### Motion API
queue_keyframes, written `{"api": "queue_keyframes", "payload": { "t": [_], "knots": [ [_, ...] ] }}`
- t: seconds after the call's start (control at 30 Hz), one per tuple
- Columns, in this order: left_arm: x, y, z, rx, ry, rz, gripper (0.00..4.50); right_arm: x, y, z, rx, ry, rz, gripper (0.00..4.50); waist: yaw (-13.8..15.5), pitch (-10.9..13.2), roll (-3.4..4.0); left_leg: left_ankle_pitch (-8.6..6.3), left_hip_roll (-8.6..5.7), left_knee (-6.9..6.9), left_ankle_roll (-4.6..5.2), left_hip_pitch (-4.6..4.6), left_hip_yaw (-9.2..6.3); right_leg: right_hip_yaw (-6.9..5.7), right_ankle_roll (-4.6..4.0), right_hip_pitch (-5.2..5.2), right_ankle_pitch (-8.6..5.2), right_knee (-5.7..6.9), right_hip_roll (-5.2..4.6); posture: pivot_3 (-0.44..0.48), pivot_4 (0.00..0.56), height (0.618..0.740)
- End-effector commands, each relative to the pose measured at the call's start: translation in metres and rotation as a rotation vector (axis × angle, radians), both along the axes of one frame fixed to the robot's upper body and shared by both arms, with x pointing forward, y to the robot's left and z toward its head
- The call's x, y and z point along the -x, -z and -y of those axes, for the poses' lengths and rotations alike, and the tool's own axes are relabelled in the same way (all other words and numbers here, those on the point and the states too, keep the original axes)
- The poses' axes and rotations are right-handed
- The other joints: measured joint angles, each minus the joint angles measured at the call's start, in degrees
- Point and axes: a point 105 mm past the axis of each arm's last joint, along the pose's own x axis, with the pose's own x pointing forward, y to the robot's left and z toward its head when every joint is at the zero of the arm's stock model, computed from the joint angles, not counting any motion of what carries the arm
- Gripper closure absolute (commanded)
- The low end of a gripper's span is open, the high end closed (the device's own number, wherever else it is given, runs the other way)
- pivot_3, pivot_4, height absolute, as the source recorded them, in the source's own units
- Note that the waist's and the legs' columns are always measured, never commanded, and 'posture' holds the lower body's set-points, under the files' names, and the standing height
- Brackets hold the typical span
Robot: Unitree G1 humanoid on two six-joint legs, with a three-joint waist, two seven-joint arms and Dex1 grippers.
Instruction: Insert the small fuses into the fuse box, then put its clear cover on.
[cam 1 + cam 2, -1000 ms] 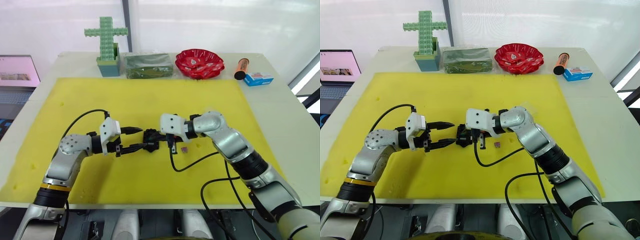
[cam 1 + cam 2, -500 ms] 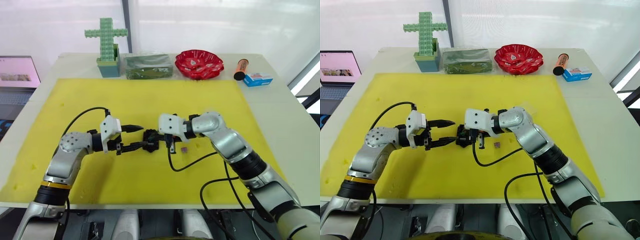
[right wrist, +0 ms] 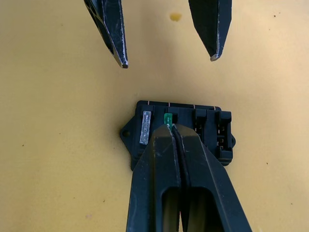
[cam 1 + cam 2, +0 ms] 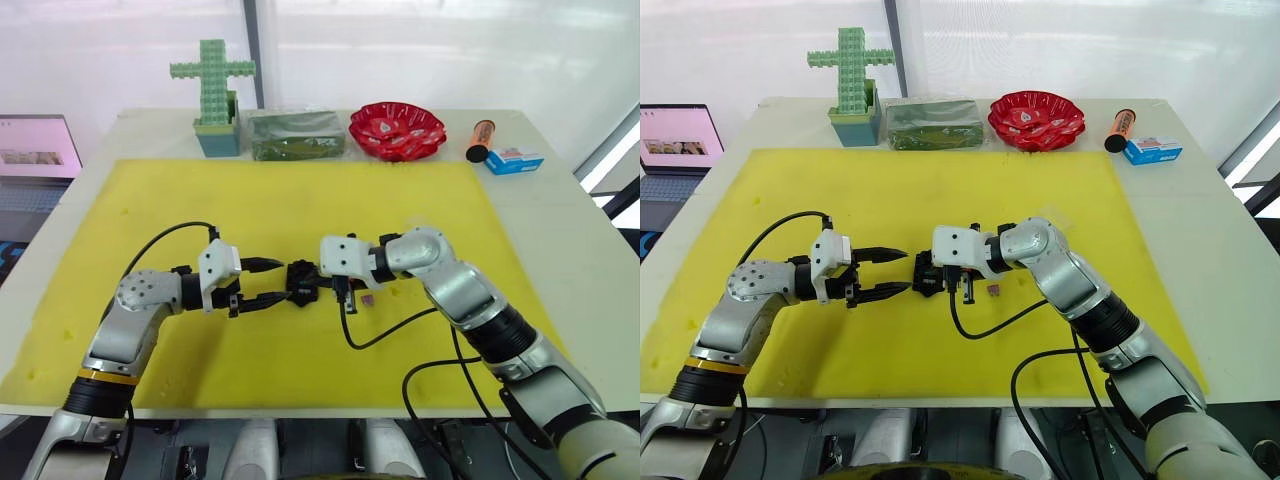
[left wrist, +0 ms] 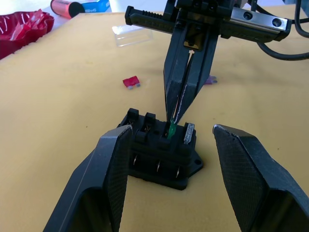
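The black fuse box [image 5: 161, 153] lies mid-mat on the yellow mat [image 4: 300, 200]. A grey fuse [image 3: 145, 128] and a green fuse [image 3: 168, 119] stand in neighbouring slots. My right gripper [image 3: 171, 126] comes down from above, shut with its tips on the green fuse [image 5: 172, 130]. My left gripper [image 5: 170, 128] is open, its fingers [image 5: 116, 159] flanking the box without touching it; its tips [image 4: 906, 270] sit just left of the fuse box [image 4: 927, 276]. On the mat beyond the box are a red fuse [image 5: 131, 82], a purplish fuse [image 4: 368, 298] and the clear cover [image 5: 131, 35].
Along the table's back edge stand a green cross of blocks [image 4: 212, 85], a dark green box [image 4: 296, 132], a red bowl [image 4: 398, 127], an orange cylinder [image 4: 480, 138] and a blue-and-white carton [image 4: 514, 160]. A laptop [image 4: 680, 135] sits off the left side.
My left gripper has stayed where it was, beside the fuse box. The right gripper stays on the box.
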Motion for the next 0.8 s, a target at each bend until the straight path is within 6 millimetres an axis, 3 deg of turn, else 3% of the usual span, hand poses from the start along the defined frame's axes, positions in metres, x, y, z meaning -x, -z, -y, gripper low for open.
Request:
{"api": "queue_keyframes", "payload": {
  "t": [0.03,0.37,0.8],
  "knots": [
    [-0.001,-0.008,0.001,-0.002,0.013,0.043,1.70,-0.003,0.047,0.018,0.135,0.100,-0.122,4.47,0.0,0.0,0.00,0.00,0.00,-0.01,0.00,0.00,0.00,0.00,0.00,0.00,0.00,0.00,0.00,0.000,0.150,0.740],
    [-0.004,-0.007,0.002,0.003,0.009,0.047,1.70,-0.016,0.049,0.021,0.130,0.165,-0.102,4.47,0.0,0.0,0.00,0.00,0.03,-0.07,0.00,0.17,-0.01,-0.01,-0.22,-0.03,-0.13,0.00,0.00,0.000,0.150,0.740],
    [-0.004,-0.004,-0.001,-0.015,0.004,0.054,1.70,-0.007,0.053,0.021,0.169,0.085,-0.094,4.47,-0.1,0.0,0.01,0.00,0.04,-0.08,-0.01,0.17,-0.01,-0.01,-0.24,-0.10,-0.16,0.00,-0.01,0.000,0.150,0.740]
  ]
}}
